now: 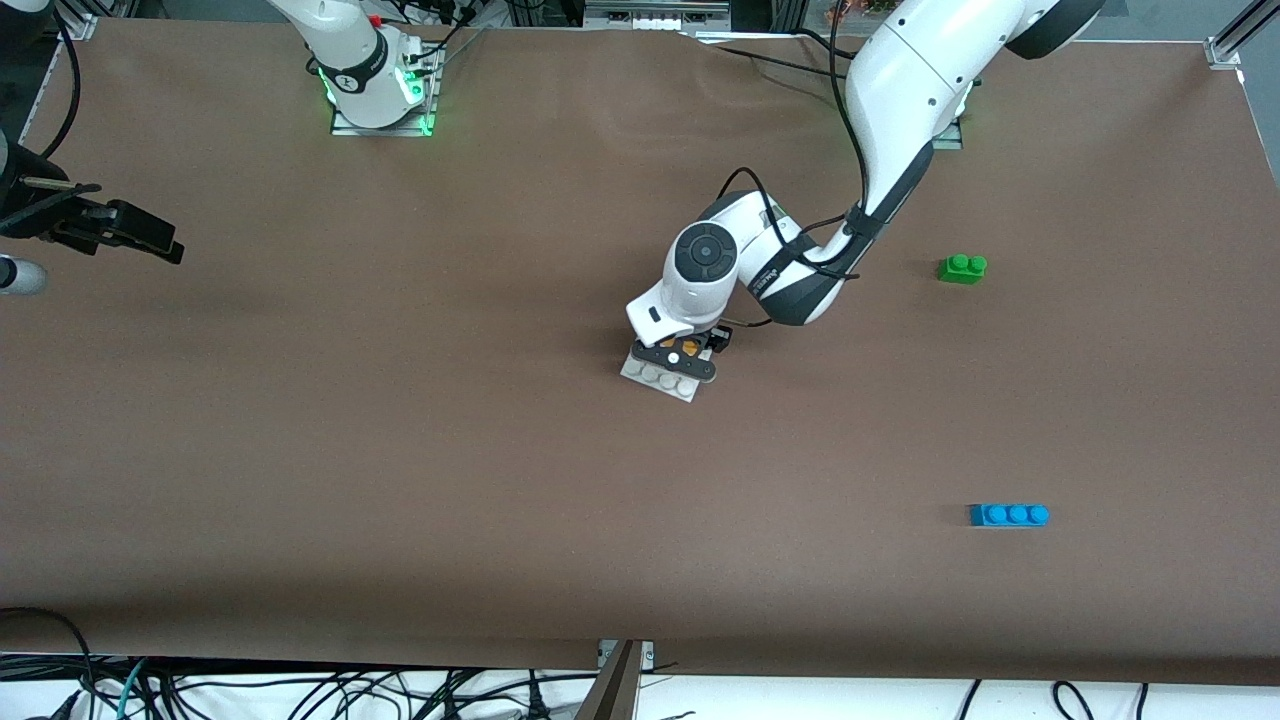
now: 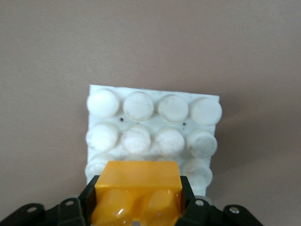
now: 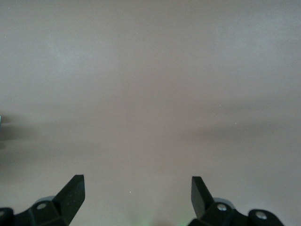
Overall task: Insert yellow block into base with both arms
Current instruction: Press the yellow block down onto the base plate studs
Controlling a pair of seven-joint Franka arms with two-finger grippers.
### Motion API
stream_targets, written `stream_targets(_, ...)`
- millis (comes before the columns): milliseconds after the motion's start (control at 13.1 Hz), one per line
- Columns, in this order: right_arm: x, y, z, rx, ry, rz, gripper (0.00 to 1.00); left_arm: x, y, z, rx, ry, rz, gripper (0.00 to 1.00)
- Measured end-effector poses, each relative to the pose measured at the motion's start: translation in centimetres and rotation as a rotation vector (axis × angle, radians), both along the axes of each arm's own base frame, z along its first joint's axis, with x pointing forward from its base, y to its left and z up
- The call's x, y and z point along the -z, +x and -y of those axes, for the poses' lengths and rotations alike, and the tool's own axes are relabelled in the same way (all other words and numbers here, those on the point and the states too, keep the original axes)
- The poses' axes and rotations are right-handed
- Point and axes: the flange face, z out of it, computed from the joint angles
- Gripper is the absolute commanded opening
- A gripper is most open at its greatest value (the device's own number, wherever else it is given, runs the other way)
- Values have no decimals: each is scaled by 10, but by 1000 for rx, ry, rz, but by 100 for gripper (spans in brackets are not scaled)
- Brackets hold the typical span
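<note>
In the front view the left gripper (image 1: 688, 352) hides most of the base (image 1: 655, 376) and nearly all of the yellow block (image 1: 690, 348). The table (image 1: 400, 450) carries one white base, one yellow block, one green brick (image 1: 962, 268) and one blue brick (image 1: 1009, 514). The left wrist view shows the yellow block (image 2: 137, 193) clamped between the closed fingers (image 2: 87, 197), sitting over an edge row of the base's studs (image 2: 155, 127). The right gripper (image 1: 130, 232) waits at the right arm's end, jaws spread wide and empty.
</note>
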Motion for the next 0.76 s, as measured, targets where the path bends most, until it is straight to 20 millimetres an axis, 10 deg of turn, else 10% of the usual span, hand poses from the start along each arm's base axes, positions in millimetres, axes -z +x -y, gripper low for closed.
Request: stream_targets(762,0,0,0,0,0,-1,100,5,-11,12,91,42,51,33)
